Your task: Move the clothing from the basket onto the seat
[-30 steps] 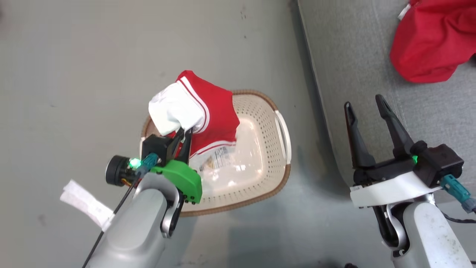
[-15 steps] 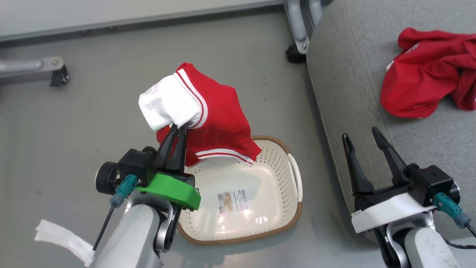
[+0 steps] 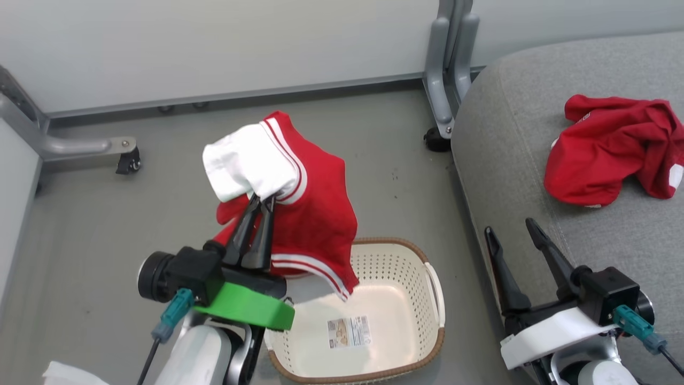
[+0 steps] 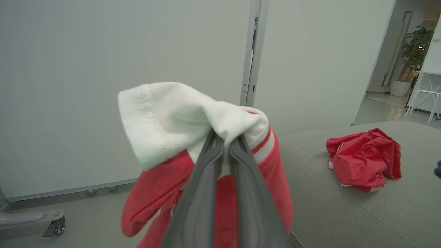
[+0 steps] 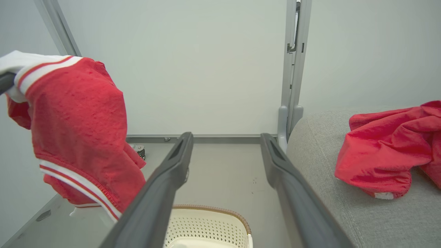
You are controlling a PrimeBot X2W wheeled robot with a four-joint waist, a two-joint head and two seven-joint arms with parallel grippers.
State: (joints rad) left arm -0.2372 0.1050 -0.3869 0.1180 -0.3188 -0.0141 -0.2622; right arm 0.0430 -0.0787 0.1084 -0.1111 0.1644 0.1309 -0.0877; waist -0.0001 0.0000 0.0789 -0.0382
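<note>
A red garment with a white panel and striped trim [image 3: 310, 214] hangs above the cream basket [image 3: 427, 283], with my left gripper [image 3: 262, 200] shut on its white part [image 4: 179, 117]. It also hangs at the left of the right wrist view [image 5: 79, 131]. The basket holds only a paper label on its floor. A second red garment [image 3: 604, 149] lies crumpled on the grey seat [image 3: 507, 139], also seen from both wrists [image 4: 365, 162] [image 5: 386, 151]. My right gripper [image 3: 510, 227] stands open with nothing between its fingers, at the seat's near edge [image 5: 225, 137].
A pale wall panel runs along the back with a grey post [image 3: 449, 64] and castor foot [image 3: 435, 140] beside the seat. Another castor leg [image 3: 85, 145] lies at the left. Grey floor [image 3: 107, 224] surrounds the basket.
The head camera has tilted up, bringing the wall into view. My left gripper has lifted the garment higher, clear of the basket. The right gripper stays open by the seat.
</note>
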